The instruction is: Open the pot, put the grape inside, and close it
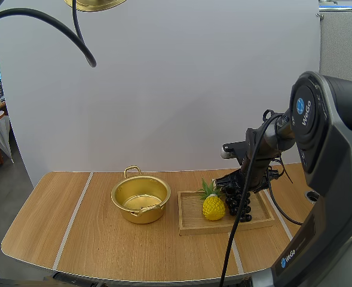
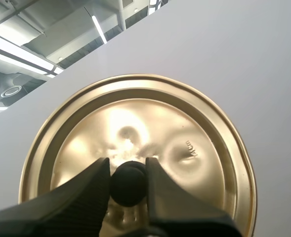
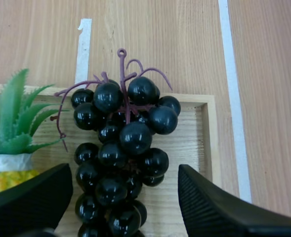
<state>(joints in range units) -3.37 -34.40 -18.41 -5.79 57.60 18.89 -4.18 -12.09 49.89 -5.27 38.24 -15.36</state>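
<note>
While open, pot (image 1: 141,216) beside tray (image 1: 190,216) with grapes (image 3: 123,163), pineapple (image 1: 213,207).

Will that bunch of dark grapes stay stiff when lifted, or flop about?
Likely floppy: the bunch of grapes has thin purple stems, so berries may swing. Their glossy round skins look slippery; the right gripper, open around them, might slip.

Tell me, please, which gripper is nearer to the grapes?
Right. The right gripper hangs open over the grapes on the tray, a finger on either side. The left gripper holds the lid high above the table, far from them.
</note>
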